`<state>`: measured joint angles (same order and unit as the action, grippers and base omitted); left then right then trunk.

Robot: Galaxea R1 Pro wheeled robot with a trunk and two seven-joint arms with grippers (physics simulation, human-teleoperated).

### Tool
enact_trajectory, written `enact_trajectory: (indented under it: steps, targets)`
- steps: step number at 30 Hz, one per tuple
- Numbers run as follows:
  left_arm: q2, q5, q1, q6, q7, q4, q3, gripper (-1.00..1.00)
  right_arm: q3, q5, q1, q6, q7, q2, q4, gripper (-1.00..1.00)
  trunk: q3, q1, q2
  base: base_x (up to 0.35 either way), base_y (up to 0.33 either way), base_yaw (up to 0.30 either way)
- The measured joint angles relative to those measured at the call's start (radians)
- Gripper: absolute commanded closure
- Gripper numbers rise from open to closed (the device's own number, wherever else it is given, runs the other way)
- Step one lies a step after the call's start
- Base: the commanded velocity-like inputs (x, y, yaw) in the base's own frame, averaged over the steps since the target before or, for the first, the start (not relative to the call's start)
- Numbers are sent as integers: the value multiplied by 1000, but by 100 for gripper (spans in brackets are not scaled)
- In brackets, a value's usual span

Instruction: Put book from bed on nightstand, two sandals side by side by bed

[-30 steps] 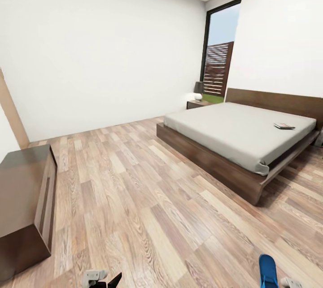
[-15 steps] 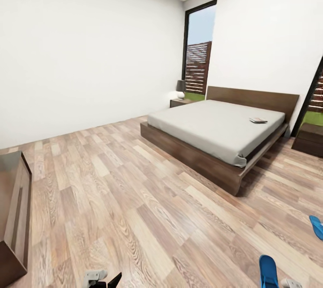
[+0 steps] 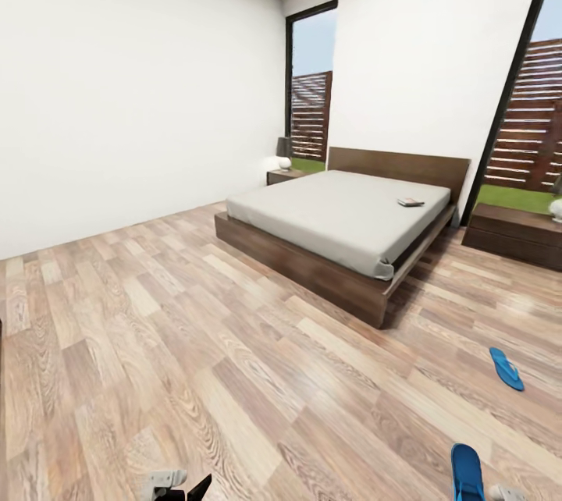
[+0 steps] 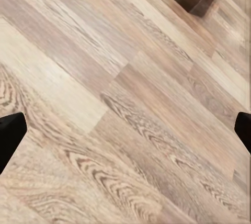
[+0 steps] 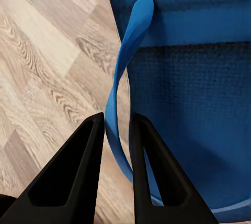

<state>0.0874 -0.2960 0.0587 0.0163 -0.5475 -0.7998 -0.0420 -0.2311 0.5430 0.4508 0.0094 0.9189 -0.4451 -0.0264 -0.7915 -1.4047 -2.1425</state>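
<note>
Room: I see white walls, plank floor [image 3: 195,345], tall dark-framed windows on the far and right sides.
Bed [image 3: 336,212]: mid-right of my head view, dark frame, pale mattress, headboard against the far wall.
Book [image 3: 410,202]: flat on the mattress, near the headboard, toward the bed's right edge.
Far nightstand [image 3: 281,175]: left of the headboard, by the window; a small lamp stands on it.
Right nightstand [image 3: 513,229]: right of the bed, apart from the frame.
Loose sandal [image 3: 506,368]: flat on the floor, right of the bed's foot, well apart from it.
Held sandal [image 5: 172,103]: blue, its strap pinched between the fingers in my right wrist view.
Right tool [image 5: 116,130]: narrow, closed on that sandal's strap; sandal shows at the near right edge of my head view.
Left tool [image 4: 125,130]: wide, fingertips at both edges of its view, bare floor between them.
</note>
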Motion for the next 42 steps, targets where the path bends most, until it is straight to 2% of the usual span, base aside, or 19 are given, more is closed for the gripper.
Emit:
enact_trajectory:
  steps: [42]
  targets:
    - [0, 0, 0, 0, 0, 0, 0, -100, 0, 0, 0, 1, 1, 0, 0, 100, -19, 0, 0, 0, 0, -271]
